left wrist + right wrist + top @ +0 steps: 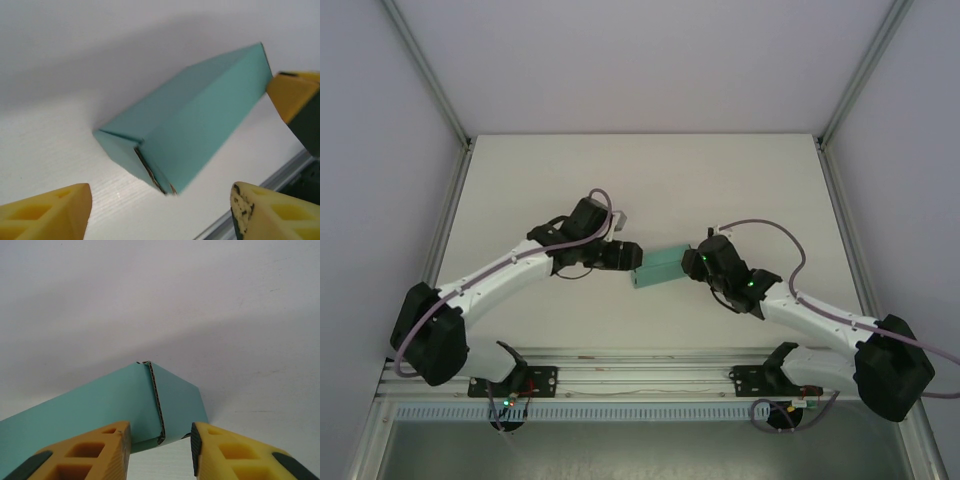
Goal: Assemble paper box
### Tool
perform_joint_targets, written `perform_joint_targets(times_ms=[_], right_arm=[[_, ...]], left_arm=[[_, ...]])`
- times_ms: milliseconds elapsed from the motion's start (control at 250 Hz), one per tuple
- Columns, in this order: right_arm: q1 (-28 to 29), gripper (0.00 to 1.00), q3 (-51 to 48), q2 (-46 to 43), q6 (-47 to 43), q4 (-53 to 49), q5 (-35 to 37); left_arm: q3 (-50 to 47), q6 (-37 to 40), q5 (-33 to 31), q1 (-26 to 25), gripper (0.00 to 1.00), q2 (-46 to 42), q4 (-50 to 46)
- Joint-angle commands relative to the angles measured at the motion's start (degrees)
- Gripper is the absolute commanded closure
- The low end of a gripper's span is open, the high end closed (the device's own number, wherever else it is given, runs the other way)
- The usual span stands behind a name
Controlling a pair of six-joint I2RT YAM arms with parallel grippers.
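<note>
The paper box (660,266) is a folded teal-green rectangular box lying on the white table (650,180) between my two grippers. In the left wrist view the paper box (190,120) points one closed end, its flap seam showing, at my left gripper (162,215), which is wide open and stands short of it. My left gripper (626,258) is at the box's left end. My right gripper (693,263) is at the other end. In the right wrist view the paper box (100,405) has its corrugated edge just ahead of my open right gripper (160,452); the left finger (100,450) overlaps its side.
An aluminium rail (640,375) runs along the table's near edge, well behind both grippers, and shows as rail (280,175) in the left wrist view. Grey walls and frame posts (430,70) bound the table at the left, right and back.
</note>
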Motion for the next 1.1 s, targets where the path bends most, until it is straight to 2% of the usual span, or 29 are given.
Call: perform_joint_targets(times_ms=[0, 104, 212, 264, 324, 484, 668, 815, 859, 947, 1023, 1071, 1099], right_arm=[[-0.4, 0.64, -1.5, 1.3, 0.7, -6.6, 2.3], [-0.4, 0.64, -2.1, 1.5, 1.0, -6.3, 2.6], [-0.8, 0.64, -2.9, 2.5, 1.7, -6.0, 2.7], [-1.0, 0.65, -3.4, 3.0, 2.2, -5.7, 2.7], [-1.4, 0.7, -3.9, 3.4, 2.8, -5.5, 2.7], [-1.5, 0.8, -5.5, 3.3, 4.2, -3.8, 1.6], [-1.6, 0.89, -7.2, 0.8, 4.3, -1.3, -0.6], [-1.7, 0.88, -4.7, -1.1, 1.6, -2.5, -2.3], [-1.7, 0.85, -3.1, -1.2, 0.5, -3.7, -2.1], [-2.2, 0.82, 0.3, -1.1, -1.4, -6.4, -1.2], [-2.6, 0.75, 3.3, -0.8, -2.2, -9.2, -0.7], [-2.6, 0.68, 5.0, -0.6, -2.7, -11.2, -0.1], [-2.6, 0.63, 5.7, -0.6, -3.0, -12.2, 0.1]], left_arm=[[-1.9, -1.3, 0.8, 0.8, 0.38, 2.5, 3.7], [-5.3, -2.6, 2.6, 2.9, 0.55, 3.8, 6.9], [-10.0, -4.7, 5.8, 3.9, 0.63, 3.9, 11.7], [-12.3, -5.0, 5.9, 3.9, 0.71, 3.8, 13.4], [-14.4, -5.0, 6.1, 3.9, 0.82, 3.9, 15.3], [-18.4, -5.7, 6.5, 3.9, 1.0, 4.8, 19.3], [-19.2, -5.8, 5.2, 3.8, 1.0, 5.5, 20.5], [-15.7, -4.4, 4.2, 3.9, 1.0, 5.2, 18.2], [-14.1, -3.9, 3.4, 3.9, 0.91, 5.0, 17.5], [-10.9, -3.3, 1.7, 3.9, 0.89, 4.6, 16.7], [-8.2, -3.2, 0.9, 3.9, 0.7, 4.3, 16.5], [-6.2, -2.0, 0.4, 3.9, 0.67, 4.3, 15.4], [-5.2, -1.5, 0.3, 3.9, 0.61, 4.2, 15.0]])
